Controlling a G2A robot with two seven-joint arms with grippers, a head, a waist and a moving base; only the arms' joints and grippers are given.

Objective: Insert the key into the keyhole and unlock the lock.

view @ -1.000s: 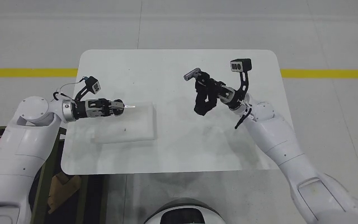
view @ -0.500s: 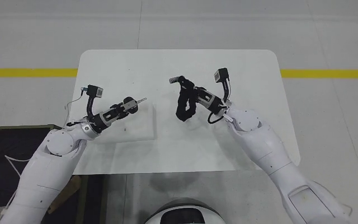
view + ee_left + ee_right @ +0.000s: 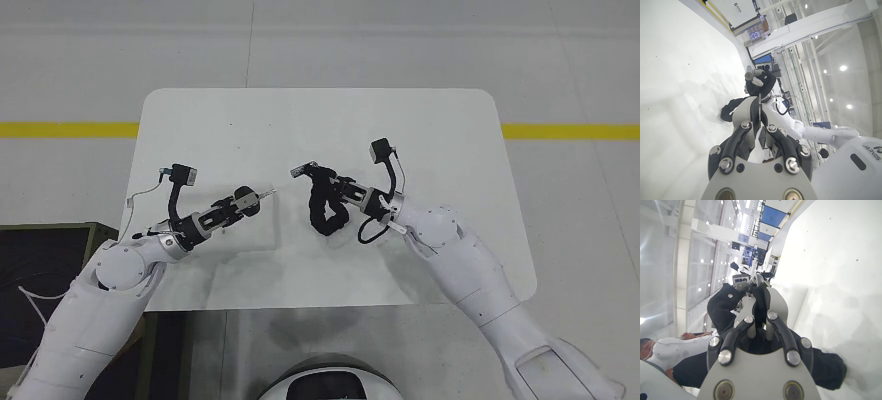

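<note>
Over the middle of the white surface (image 3: 430, 130) we hold the key (image 3: 263, 191) pinched in our left end effector (image 3: 245, 197), its tip pointing right, just short of the cable lock (image 3: 318, 207) clamped in our right end effector (image 3: 326, 184).

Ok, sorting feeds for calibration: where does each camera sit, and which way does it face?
Top view: overhead, facing down on the white table; left arm and right arm show.
Left wrist view: on that wrist, facing along the left gripper, shut on the thin silver key, toward the silver lock with black fabric-sleeved cable.
Right wrist view: on that wrist, facing along the right gripper clamping the lock.
Shared: all three show the lock.
</note>
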